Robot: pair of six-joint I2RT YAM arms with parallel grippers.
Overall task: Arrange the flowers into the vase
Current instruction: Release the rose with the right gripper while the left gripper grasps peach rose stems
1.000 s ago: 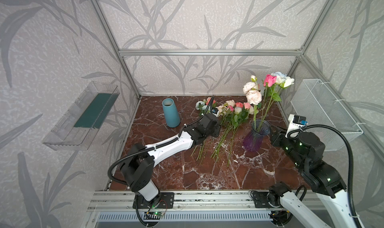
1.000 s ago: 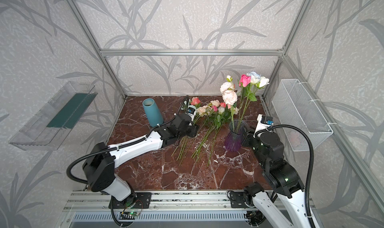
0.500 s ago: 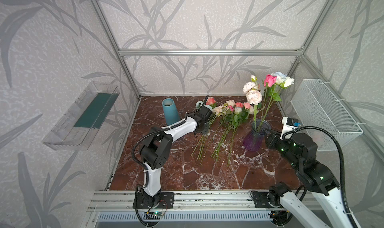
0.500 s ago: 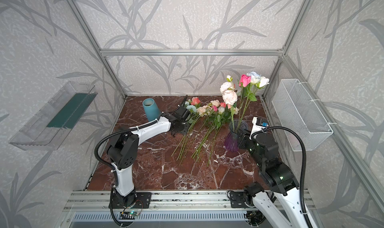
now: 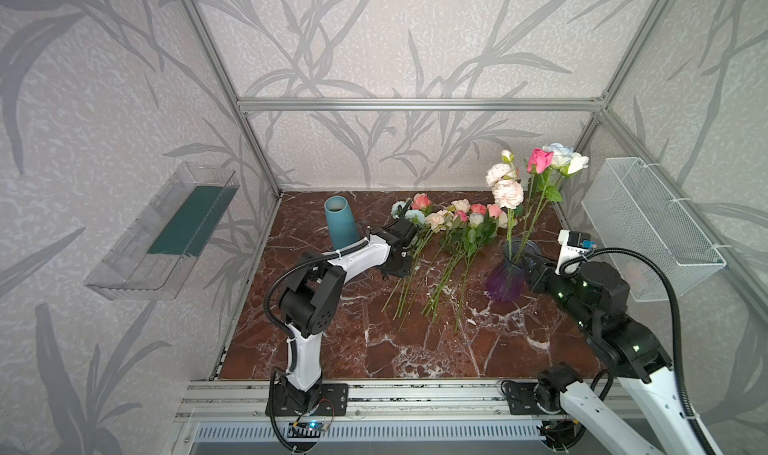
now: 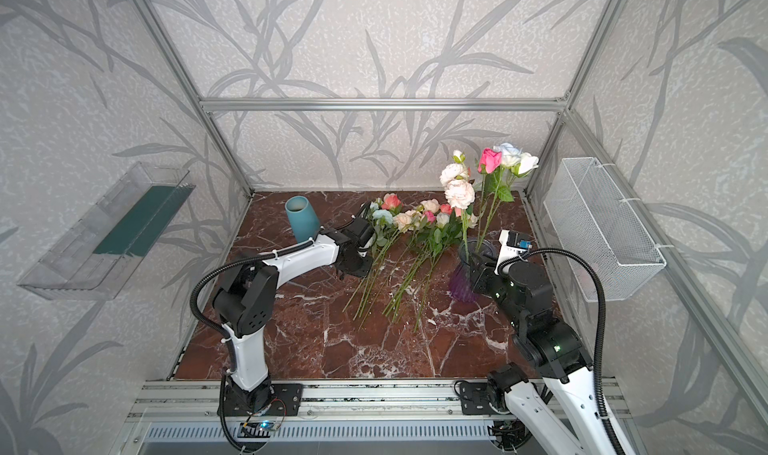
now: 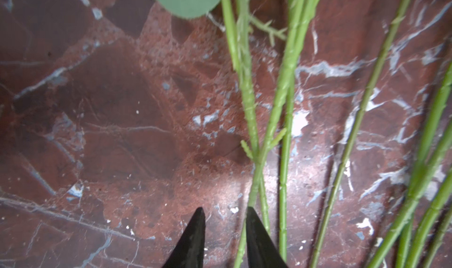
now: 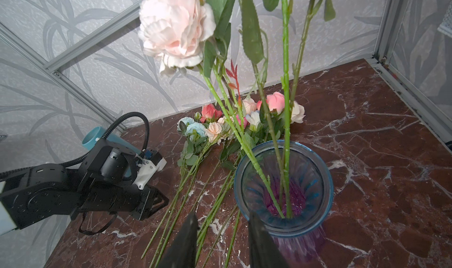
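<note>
Lying fanned on the marble tabletop (image 5: 374, 349), loose flowers (image 5: 435, 220) offer bare stems (image 7: 248, 95) for pinching; others stand in the glass vase (image 5: 505, 284). Only its wrist view shows the left gripper (image 7: 224, 208) with jaws slightly apart over the marble, a stem between them. The right gripper (image 8: 223, 213), apart and empty, hovers beside the rim, likely to steady it.

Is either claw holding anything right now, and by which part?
Nothing is clearly held. The left claw is open with one flower stem between its fingers, mid-stem, not clamped. The right claw is open beside the vase.
</note>
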